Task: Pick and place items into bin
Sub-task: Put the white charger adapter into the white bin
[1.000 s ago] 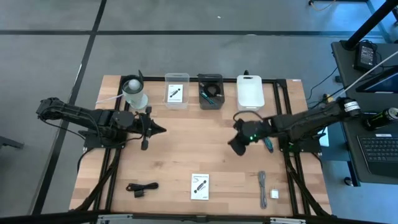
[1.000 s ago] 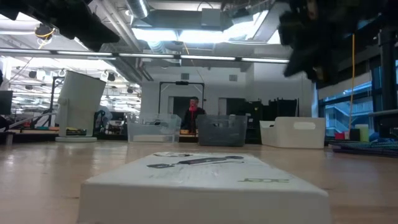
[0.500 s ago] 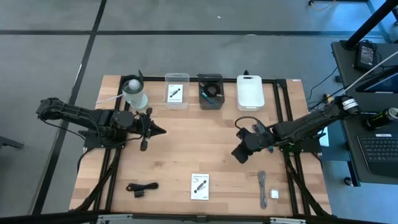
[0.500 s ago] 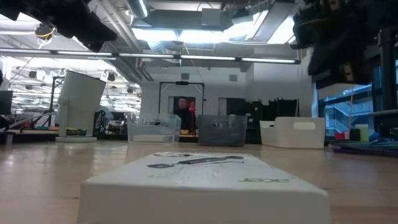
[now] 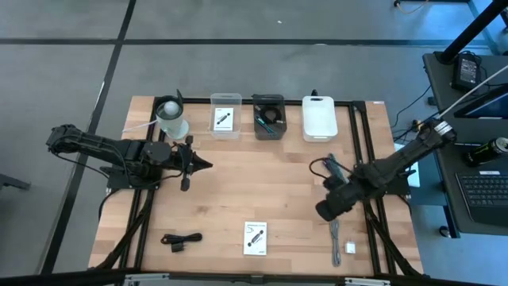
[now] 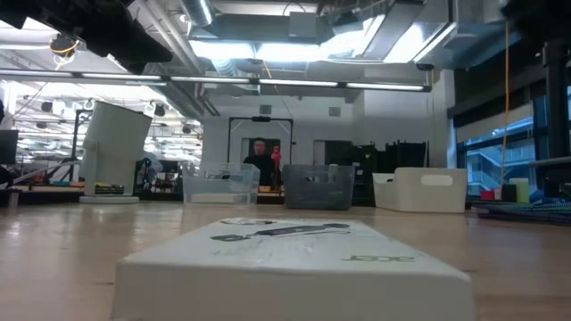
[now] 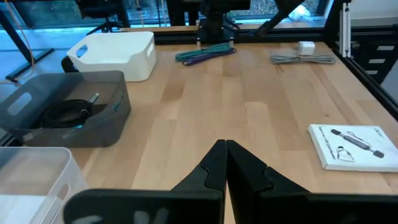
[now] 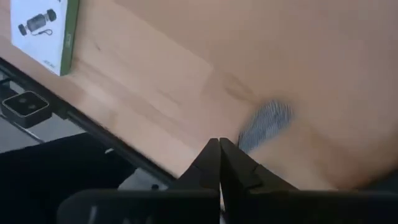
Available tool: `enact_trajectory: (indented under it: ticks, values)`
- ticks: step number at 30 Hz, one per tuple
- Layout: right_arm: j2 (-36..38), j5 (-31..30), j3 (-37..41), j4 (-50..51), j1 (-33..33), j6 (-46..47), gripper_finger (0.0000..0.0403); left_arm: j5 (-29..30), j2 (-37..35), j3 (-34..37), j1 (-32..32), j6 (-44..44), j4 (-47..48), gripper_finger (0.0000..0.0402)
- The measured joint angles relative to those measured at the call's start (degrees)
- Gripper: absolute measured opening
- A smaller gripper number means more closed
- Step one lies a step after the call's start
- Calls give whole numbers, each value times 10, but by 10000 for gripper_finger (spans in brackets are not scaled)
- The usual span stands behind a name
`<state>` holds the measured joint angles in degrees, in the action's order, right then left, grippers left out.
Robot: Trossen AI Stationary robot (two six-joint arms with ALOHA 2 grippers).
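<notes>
The right gripper (image 5: 328, 210) has its jaws clenched on nothing, fingertip against fingertip (the right wrist view shows them pressed into one dark point above bare wood). It hangs over the right half of the worktop (image 5: 238, 183), just above the near end of the grey cable (image 5: 335, 237), which lies stretched toward the front edge with a small white block (image 5: 350, 248) beside it. A bundle of teal and purple cable lies just behind that gripper.

The left gripper (image 5: 205, 166) is also clenched and empty, its jaws meeting at a tip that points across the worktop from the left side.

At the front edge, near the middle, lies a white printed box (image 5: 255, 237); further left a black coiled cable (image 5: 181, 239) rests on the wood.

Along the back edge a whitish lamp and three bins stand in a row: a clear bin (image 5: 225, 117) with a printed box inside, a grey bin (image 5: 268, 117) holding a coiled black cable, and a white bin (image 5: 319, 117).

A person (image 6: 260, 159) stands in the room beyond, seen from the low view.
</notes>
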<state>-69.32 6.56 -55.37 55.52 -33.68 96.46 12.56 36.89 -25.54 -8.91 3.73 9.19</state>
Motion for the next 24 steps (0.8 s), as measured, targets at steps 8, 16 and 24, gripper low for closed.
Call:
enact_trajectory:
  ticks: [8,16,24]
  values:
    - [-81,-15,-101,96,-125,189,0,0,0,0,0,9,0,2]
    - [-163,23,-101,88,-191,297,39,18,0,0,0,-13,0,2]
    - [-218,61,-100,81,-210,336,115,19,0,0,0,-30,0,2]
